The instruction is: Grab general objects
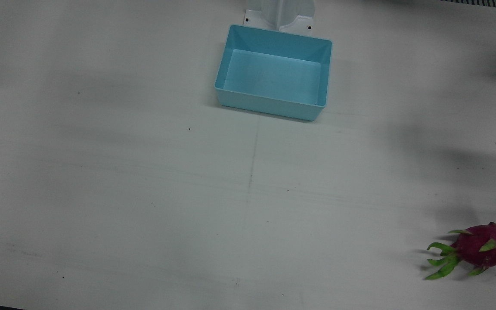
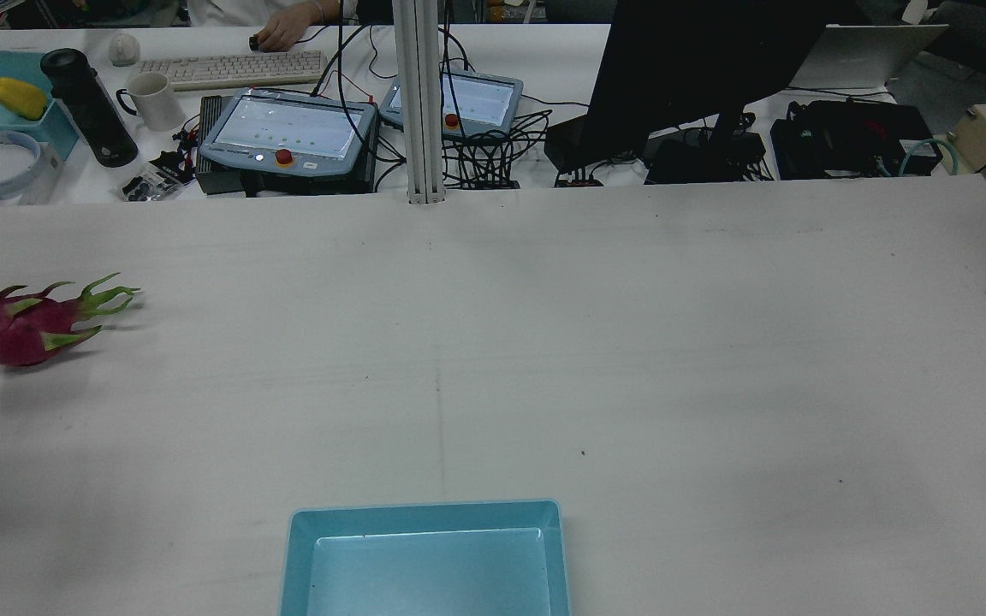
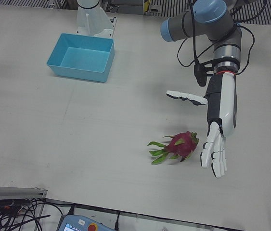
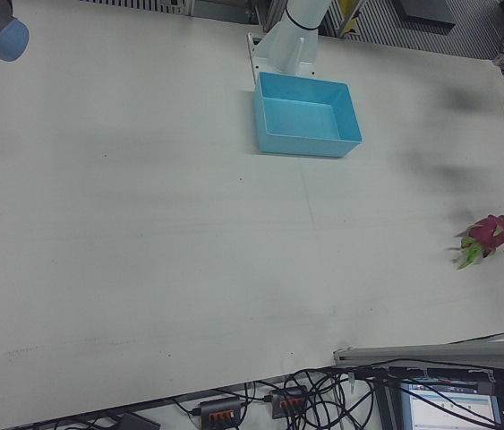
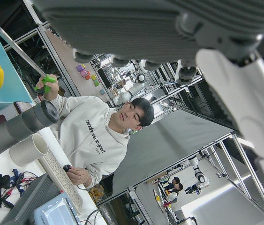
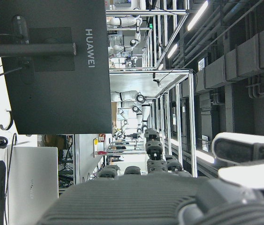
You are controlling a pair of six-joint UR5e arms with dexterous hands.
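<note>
Left-front view: my left hand (image 3: 215, 144) hung flat, fingers apart, just right of the dragon fruit (image 3: 180, 145) at lower centre, set for a side approach. Right hand was open and empty.

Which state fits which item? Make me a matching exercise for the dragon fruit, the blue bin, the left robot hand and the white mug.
Items:
1. dragon fruit
2. blue bin
3. left robot hand
4. white mug

States:
A. open, fingers spread, holding nothing
B. stands on the desk beyond the table, near a keyboard
C. lies on its side on the table
D. holds nothing inside

Pairs: 1-C, 2-D, 3-A, 4-B
</note>
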